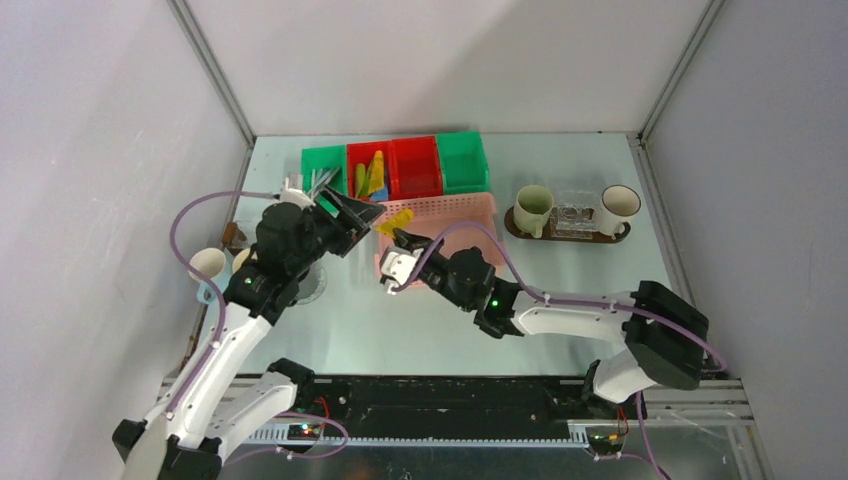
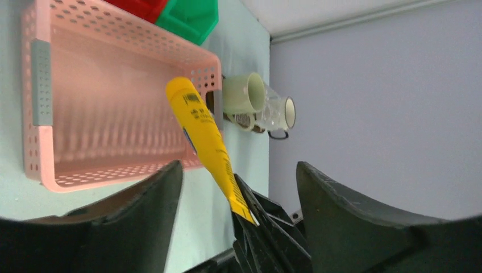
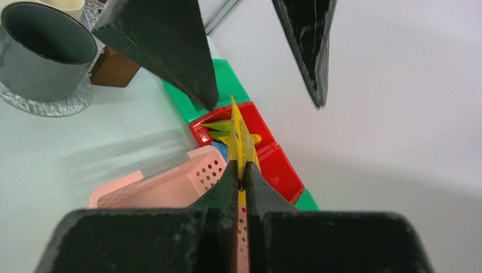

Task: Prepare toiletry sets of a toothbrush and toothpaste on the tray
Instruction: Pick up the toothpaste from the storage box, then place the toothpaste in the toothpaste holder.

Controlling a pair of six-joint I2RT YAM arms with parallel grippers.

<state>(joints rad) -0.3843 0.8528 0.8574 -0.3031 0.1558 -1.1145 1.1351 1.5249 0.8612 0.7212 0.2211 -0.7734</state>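
A yellow toothpaste tube (image 1: 398, 220) hangs over the pink basket's left end. My right gripper (image 3: 241, 173) is shut on the flat crimped end of this tube (image 3: 241, 133). My left gripper (image 2: 239, 170) is open, its fingers standing wide on either side of the tube (image 2: 199, 125) without touching it. The dark wooden tray (image 1: 620, 237) lies at the right and carries a pale green mug (image 1: 532, 208) and a white mug (image 1: 618, 208). Thin silvery brushes (image 1: 322, 181) stick up from the left green bin.
A pink lattice basket (image 1: 450, 215) lies mid-table. Green and red bins (image 1: 415, 165) line the back, with more tubes (image 1: 372, 175) in one red bin. A dark mug (image 3: 45, 57) stands on a clear disc (image 3: 34, 108) at the left, near another mug (image 1: 207, 265).
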